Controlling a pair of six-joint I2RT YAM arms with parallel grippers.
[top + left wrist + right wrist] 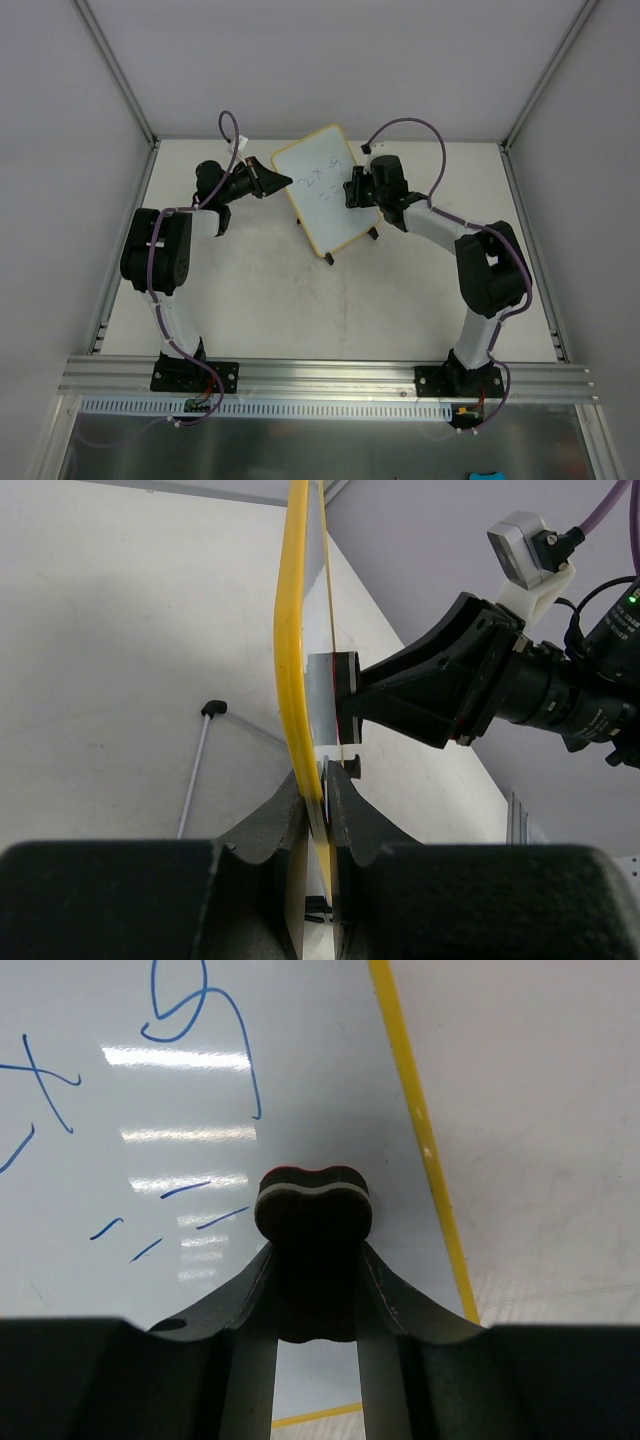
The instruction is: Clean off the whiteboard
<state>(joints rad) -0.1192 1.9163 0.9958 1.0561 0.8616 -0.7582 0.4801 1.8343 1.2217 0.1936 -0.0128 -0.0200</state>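
The whiteboard (pixel 322 190), white with a thin yellow frame and black feet, stands tilted at mid-table with blue handwriting on it. My left gripper (pixel 281 182) is shut on its left edge; in the left wrist view the yellow frame (pixel 288 660) runs edge-on between my fingers (pixel 322 798). My right gripper (pixel 354 188) is shut on a small black eraser (pixel 314 1222) and presses it against the board face (pixel 120 1080), just right of the blue marks and near the yellow right edge. The eraser also shows in the left wrist view (pixel 333 696).
A thin rod with a black foot (pixel 213 709), the board's stand, rests on the white table (pixel 260 300). Grey walls enclose the cell. An aluminium rail (pixel 330 375) runs along the near edge.
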